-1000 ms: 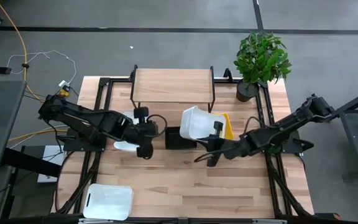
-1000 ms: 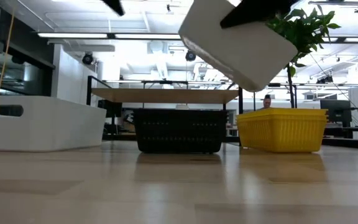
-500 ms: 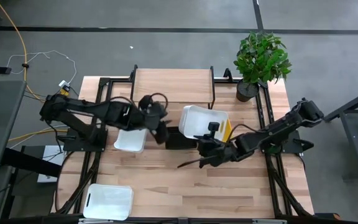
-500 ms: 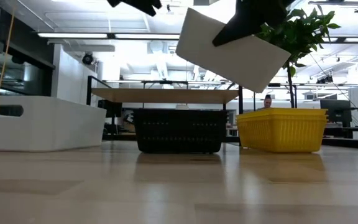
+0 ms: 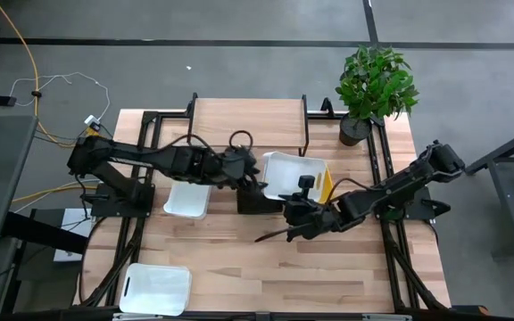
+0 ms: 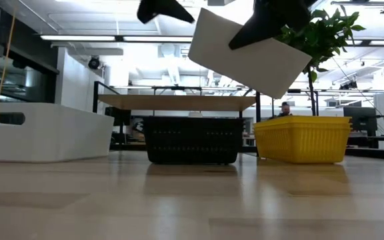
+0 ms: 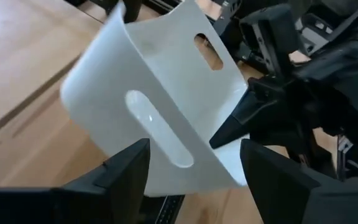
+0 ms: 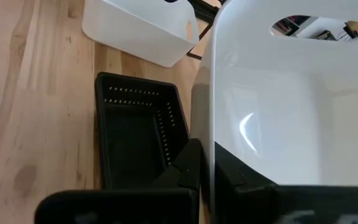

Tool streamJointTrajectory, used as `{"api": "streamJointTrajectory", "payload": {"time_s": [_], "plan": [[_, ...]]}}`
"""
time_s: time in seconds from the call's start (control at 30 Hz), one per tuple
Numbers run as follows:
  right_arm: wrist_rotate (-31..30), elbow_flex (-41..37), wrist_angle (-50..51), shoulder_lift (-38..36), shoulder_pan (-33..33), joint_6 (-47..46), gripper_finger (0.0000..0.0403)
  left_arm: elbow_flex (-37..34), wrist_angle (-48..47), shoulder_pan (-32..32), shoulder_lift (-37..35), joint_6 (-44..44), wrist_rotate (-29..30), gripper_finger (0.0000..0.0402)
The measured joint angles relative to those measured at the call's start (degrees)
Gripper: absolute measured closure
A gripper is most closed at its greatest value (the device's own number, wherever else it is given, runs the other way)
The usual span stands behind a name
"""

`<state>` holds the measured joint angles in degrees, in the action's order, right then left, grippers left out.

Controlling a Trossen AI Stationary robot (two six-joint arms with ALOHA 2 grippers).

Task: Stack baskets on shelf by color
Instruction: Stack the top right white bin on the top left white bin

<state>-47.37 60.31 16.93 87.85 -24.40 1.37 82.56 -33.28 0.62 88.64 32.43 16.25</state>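
Closest to me, at 7 o'clock on the wooden worktop [image 5: 266, 267], a flat white plastic basket [image 5: 155, 289] sits alone. It has not been sorted yet.

In the middle of the worktop my two hands meet. My right hand [image 5: 305, 185] is clamped tight on the side wall of a tilted white basket with slot handles [image 5: 288, 169]. It holds that basket up in the air, above the other baskets, so nothing gets bumped. My left hand [image 5: 255, 175] comes at it from 9 o'clock. Its fingers are wide apart, with the basket's near wall right in front of them. I think I am about to pass the basket over, because my left arm is on the side where the whites are.

Under the tilted basket sit a black mesh plastic basket [image 5: 255, 200] and, just beside it at 3 o'clock, a yellow mesh plastic basket [image 6: 302, 139]. At 9 o'clock from the black one lies another white plastic basket [image 5: 186, 201].

Farther back, at 12 o'clock, stands the low wooden shelf on thin black legs [image 5: 248, 123]. Its top is bare, so there is lots left to do. A green potted plant [image 5: 375, 82] stands at 2 o'clock.
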Motion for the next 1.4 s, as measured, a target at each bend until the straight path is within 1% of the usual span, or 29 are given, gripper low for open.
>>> {"api": "streamJointTrajectory", "payload": {"time_s": [0.2,0.33,0.43,0.6,0.67,0.77,0.83,1.0,1.03,1.07,1.1,1.2,1.27,1.4], "plan": [[0.59,-0.04,-0.03,0.00,0.00,0.05,0.0403,0.02,3.41,0.13,2.22,0.00,-0.91,0.0165],[0.81,-0.07,-0.04,-0.02,0.00,0.17,0.0403,0.03,6.21,0.11,2.40,-0.07,-1.12,0.0165],[0.86,-0.07,-0.02,-0.04,0.00,0.17,0.0403,0.00,6.04,0.11,2.73,-0.10,-1.17,0.0165],[0.86,-0.07,-0.02,-0.04,0.00,0.17,0.0403,-0.02,6.12,0.11,3.07,-0.94,-3.25,0.0166],[0.85,-0.07,-0.04,-0.04,-0.02,0.17,0.0403,-0.02,6.03,0.11,3.19,-1.10,-3.44,0.0172],[0.83,-0.07,-0.18,-0.04,-0.02,0.17,0.0403,-0.02,6.11,0.11,3.17,-1.79,-3.09,0.0202],[0.83,-0.07,-0.33,-0.04,-0.02,0.17,0.0403,-0.02,6.04,0.11,3.17,-2.06,-2.77,0.0237],[0.33,-0.17,-0.59,-0.07,0.01,-1.13,0.0402,-0.02,6.10,0.07,3.14,-3.50,-2.80,0.0362],[-0.14,-0.21,-0.57,-0.07,0.07,-1.60,0.0402,-0.02,6.09,0.04,3.10,-3.45,-2.69,0.0379],[-0.43,-0.22,-0.56,-0.05,0.06,-2.12,0.0402,-0.02,6.03,0.05,3.08,-3.43,-2.70,0.0386],[-0.64,-0.22,-0.66,-0.04,0.02,-2.71,0.0400,-0.01,6.07,0.07,3.08,-3.47,-2.74,0.0385],[-0.68,-0.22,-1.01,-0.04,0.02,-5.04,0.0379,0.00,5.58,0.13,3.08,-3.99,-2.11,0.0370],[-0.51,-0.22,-1.34,-0.06,-0.02,-5.93,0.0349,0.00,5.10,0.13,3.08,-4.32,-1.54,0.0372],[1.27,-0.16,-3.54,-0.09,-0.29,-5.38,0.0269,0.00,4.76,0.13,3.11,-5.54,0.38,0.0396]]}}
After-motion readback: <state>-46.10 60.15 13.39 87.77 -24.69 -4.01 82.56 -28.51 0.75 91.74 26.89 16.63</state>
